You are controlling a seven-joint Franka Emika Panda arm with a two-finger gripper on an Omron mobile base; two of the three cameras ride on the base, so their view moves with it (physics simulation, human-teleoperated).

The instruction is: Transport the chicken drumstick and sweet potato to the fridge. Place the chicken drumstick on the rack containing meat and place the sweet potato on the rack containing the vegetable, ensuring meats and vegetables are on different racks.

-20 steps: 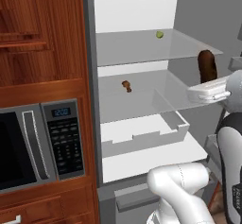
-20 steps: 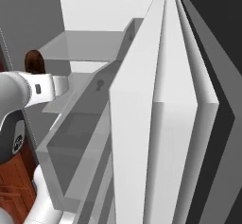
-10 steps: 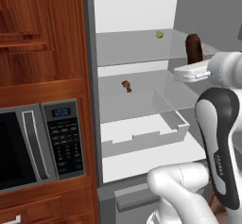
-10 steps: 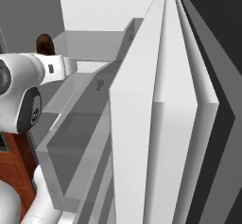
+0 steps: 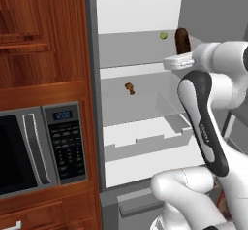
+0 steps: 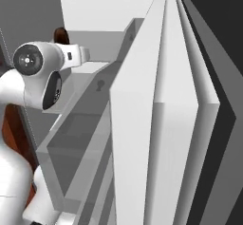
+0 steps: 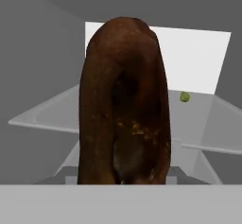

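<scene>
Gripper (image 5: 180, 54) is clamped on the sweet potato (image 5: 182, 39), held w/ its long axis upright at the fridge (image 5: 140, 107) opening, level w/ the top rack. The vegetable (image 5: 163, 35) sits just beyond, slightly right on that rack, so the move is prob. forward and down. The meat (image 5: 129, 88) lies one rack lower.

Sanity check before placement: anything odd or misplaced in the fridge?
Nothing stands out. The sweet potato is held upright, level with the top rack where the vegetable sits. The meat lies on the rack below. Fridge shelves look level, nothing spilled.
</scene>
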